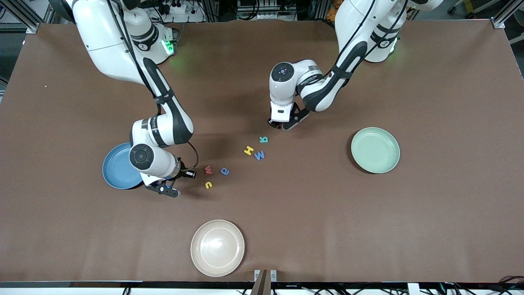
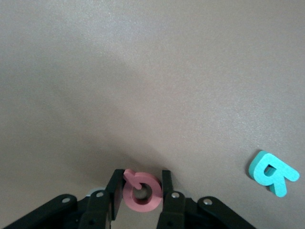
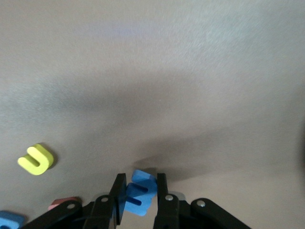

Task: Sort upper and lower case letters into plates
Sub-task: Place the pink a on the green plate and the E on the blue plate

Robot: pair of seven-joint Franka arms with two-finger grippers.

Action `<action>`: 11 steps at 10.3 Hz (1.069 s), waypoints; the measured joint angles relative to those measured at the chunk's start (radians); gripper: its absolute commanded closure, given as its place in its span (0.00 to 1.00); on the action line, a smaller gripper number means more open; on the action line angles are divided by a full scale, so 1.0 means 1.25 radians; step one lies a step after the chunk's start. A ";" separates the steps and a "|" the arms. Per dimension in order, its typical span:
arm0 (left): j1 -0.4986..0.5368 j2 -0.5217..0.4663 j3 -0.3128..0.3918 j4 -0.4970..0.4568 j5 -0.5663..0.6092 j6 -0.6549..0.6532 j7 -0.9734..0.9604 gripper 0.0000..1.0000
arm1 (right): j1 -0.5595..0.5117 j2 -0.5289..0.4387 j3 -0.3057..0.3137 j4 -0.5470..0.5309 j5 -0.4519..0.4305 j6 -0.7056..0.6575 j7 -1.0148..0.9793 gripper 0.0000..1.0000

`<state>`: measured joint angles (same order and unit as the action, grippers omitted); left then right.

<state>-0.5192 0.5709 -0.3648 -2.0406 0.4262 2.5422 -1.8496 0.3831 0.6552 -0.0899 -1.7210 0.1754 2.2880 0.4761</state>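
Beside the blue plate (image 1: pixel 118 166), right gripper (image 3: pixel 138 193) is clamping a blue letter (image 3: pixel 139 193), plate just toward the right arm's end. Left gripper (image 2: pixel 139 193) is pinching a red round letter (image 2: pixel 141 192) w/ mint plate (image 1: pixel 375 150) well apart toward the left arm's end. 6 letters lying between.

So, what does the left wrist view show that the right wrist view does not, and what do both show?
Only the left wrist view: the left gripper shut on a red letter, with the teal R lying flat on the table nearby.

Only the right wrist view: the right gripper shut on a blue letter, a yellow c lying on the table, plus the edges of a red letter w and a blue letter a.

Both: the brown table and a pair of black fingers clamped on one foam letter. Neither shows a plate.
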 measured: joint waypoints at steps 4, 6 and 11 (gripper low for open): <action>0.036 -0.016 -0.001 0.010 0.000 -0.023 0.049 0.85 | -0.085 -0.041 -0.009 0.013 -0.001 -0.061 -0.175 1.00; 0.100 -0.030 -0.027 0.011 0.000 -0.055 0.124 0.85 | -0.150 -0.043 -0.012 0.013 -0.017 -0.088 -0.286 1.00; 0.434 -0.091 -0.223 0.016 0.000 -0.264 0.431 0.85 | -0.273 -0.045 -0.014 0.013 -0.081 -0.137 -0.477 0.01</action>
<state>0.0230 0.4577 -0.6441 -2.0211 0.4260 2.2121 -1.3107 0.0415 0.5991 -0.1070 -1.7047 0.0742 2.1173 -0.1200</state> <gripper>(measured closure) 0.634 0.692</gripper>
